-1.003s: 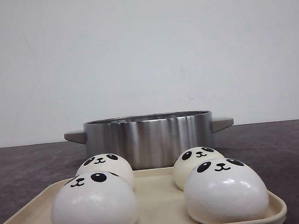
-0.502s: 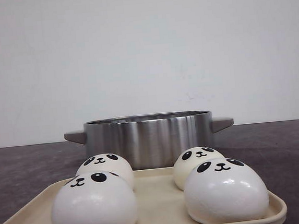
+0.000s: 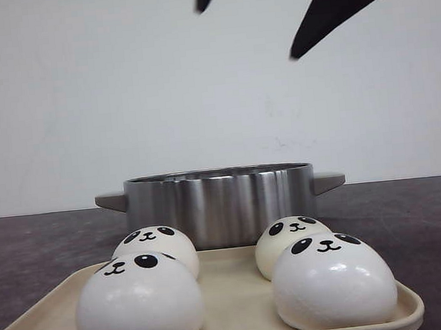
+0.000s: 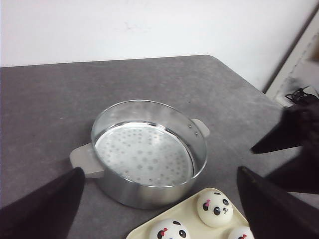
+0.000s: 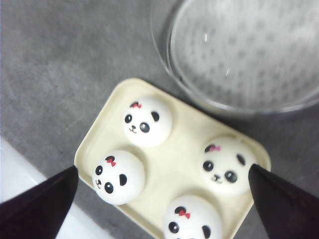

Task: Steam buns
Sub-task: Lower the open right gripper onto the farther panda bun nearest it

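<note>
Four glossy white panda-faced buns sit on a cream tray (image 3: pixel 231 284): front left (image 3: pixel 138 302), front right (image 3: pixel 333 281), back left (image 3: pixel 154 244), back right (image 3: pixel 288 232). They are also in the right wrist view (image 5: pixel 147 121), with small red bows. The steel steamer pot (image 3: pixel 220 204) stands behind the tray, and its perforated floor (image 4: pixel 144 154) is bare. My right gripper (image 5: pixel 162 168) is open and empty, high above the tray; its black fingers (image 3: pixel 338 4) show at the top of the front view. My left gripper (image 4: pixel 160 169) is open and empty, high above the pot.
The dark grey tabletop (image 3: pixel 418 217) stretches round the pot and tray, with a white wall behind. The table's edge (image 5: pixel 30 164) runs close to the tray in the right wrist view. The pot has two grey side handles (image 3: pixel 109 201).
Two black gripper fingers have come into the top of the front view, where none showed before. The buns, tray and pot have not moved.
</note>
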Available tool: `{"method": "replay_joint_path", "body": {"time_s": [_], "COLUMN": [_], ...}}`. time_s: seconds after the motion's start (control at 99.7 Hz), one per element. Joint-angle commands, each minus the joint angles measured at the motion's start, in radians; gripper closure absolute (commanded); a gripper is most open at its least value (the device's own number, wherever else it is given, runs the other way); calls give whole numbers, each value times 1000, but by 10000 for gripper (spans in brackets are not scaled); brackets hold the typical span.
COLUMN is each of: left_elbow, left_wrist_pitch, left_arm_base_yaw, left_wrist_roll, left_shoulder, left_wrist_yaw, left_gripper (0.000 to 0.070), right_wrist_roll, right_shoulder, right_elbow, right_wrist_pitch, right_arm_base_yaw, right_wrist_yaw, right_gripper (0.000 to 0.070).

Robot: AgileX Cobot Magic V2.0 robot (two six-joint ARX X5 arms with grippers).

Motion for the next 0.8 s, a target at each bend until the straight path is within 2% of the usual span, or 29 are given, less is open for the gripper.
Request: {"method": "replay_joint_path", "body": {"time_s": [0.0, 0.191, 0.421, 0.592, 0.712, 0.792], "left_elbow": [16, 16, 16, 16, 16, 16], "left_wrist_pitch": [14, 11, 11, 11, 11, 11], "left_arm_base_yaw": [-17, -61, -105, -138, -157, -168], "left_wrist_roll": [14, 13, 14, 14, 14, 14], "left_shoulder": [5, 4, 4, 4, 4, 4], "left_wrist_yaw": [-2, -2, -19, -21, -20, -20], "left_gripper": [110, 110, 110, 110, 110, 110], "right_wrist_roll": [56, 52, 92, 108, 119, 126], "right_shoulder": [65, 205, 339, 399, 412, 414], "right_elbow": [27, 27, 27, 27, 27, 27], "right_wrist_pitch": [-38, -116, -77, -70, -62, -61], "right_arm_base_yaw": [6, 4, -6, -26, -34, -44], "right_wrist_yaw": [1, 10, 53, 57, 137, 151], "right_gripper": [0, 0, 0, 69, 93, 162]}}
